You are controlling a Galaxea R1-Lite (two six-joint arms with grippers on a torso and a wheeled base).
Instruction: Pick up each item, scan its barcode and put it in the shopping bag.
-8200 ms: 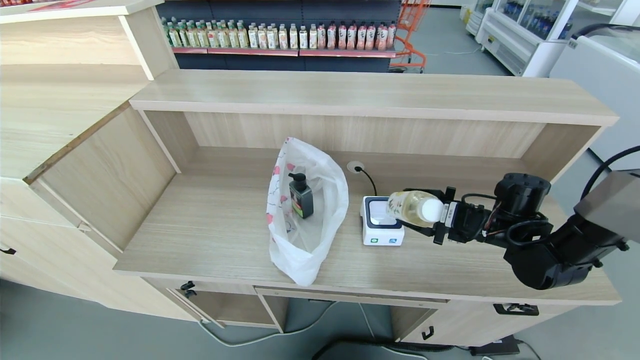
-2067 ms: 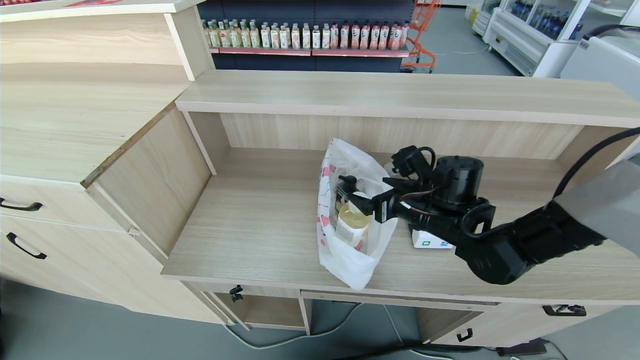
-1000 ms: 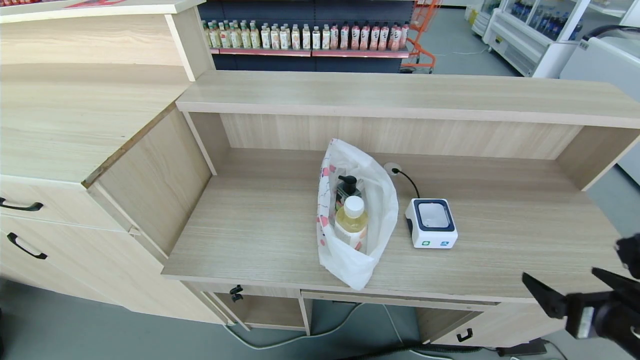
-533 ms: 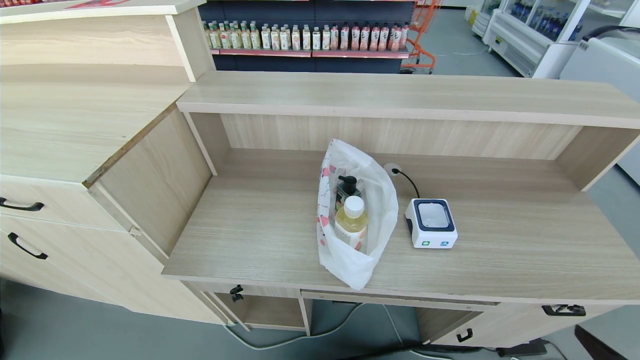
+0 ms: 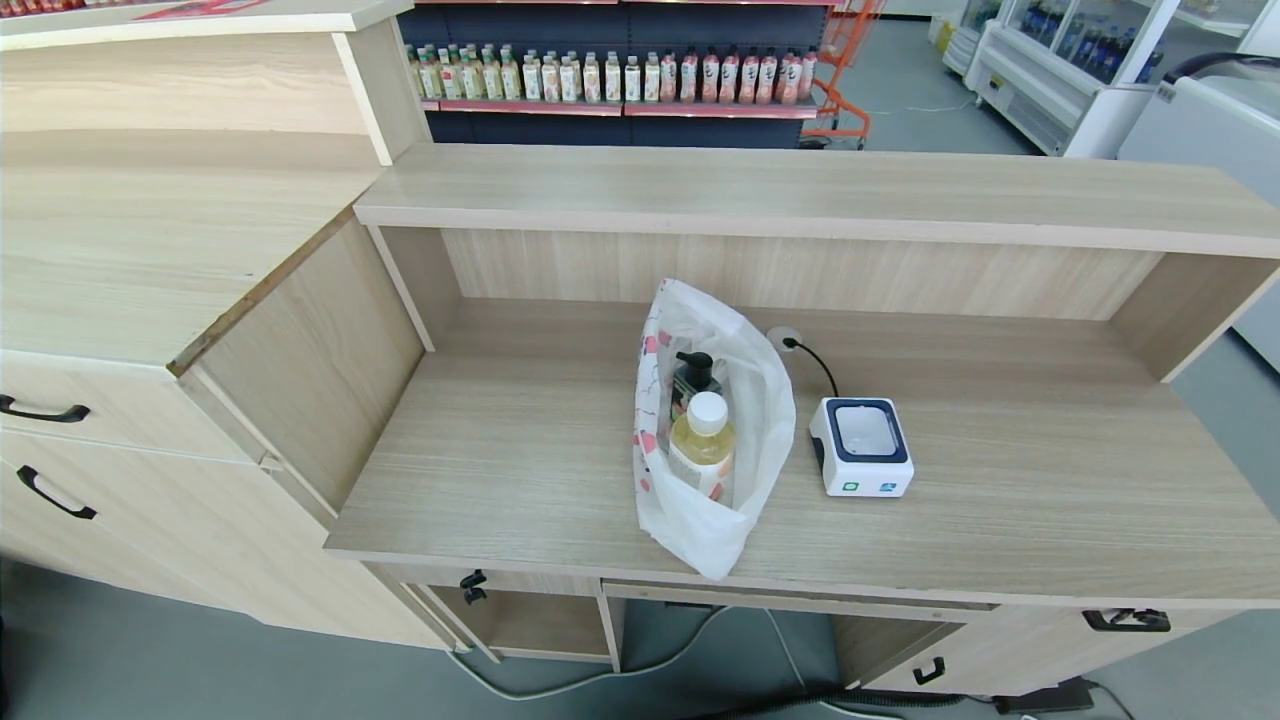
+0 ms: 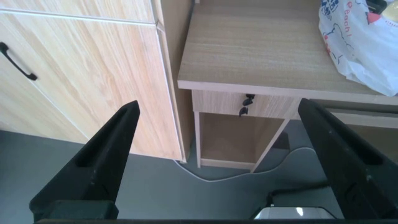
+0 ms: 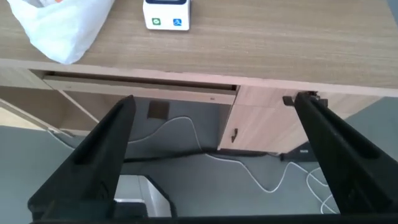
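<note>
Back from the bag, where it had been setting down the bottle two seconds earlier, the right arm had pulled off the counter. The right gripper (image 7: 214, 98) hung low before the counter's (image 7: 280, 43) front edge, its two fingers spread wide and holding nothing. The left gripper (image 6: 217, 106) hung likewise before the left end of the counter, fingers wide apart and empty, near a drawer front with a dark handle (image 6: 15, 59). On the counter the white bag (image 5: 715, 520) stood open close to the front edge, red marks along its left side. Inside it the bottle (image 5: 703, 440), yellow with a white cap, stood upright at the near side. A black pump bottle (image 5: 692, 375) stood upright just behind it, the two touching or nearly so. Just right of the bag sat the white scanner (image 5: 860, 445), its dark-framed window facing up. A black cable (image 5: 815, 362) ran from its back to a round port in the counter. Beyond the raised ledge (image 5: 800, 190), a shelf of drinks (image 5: 610, 75) lined the far aisle.
</note>
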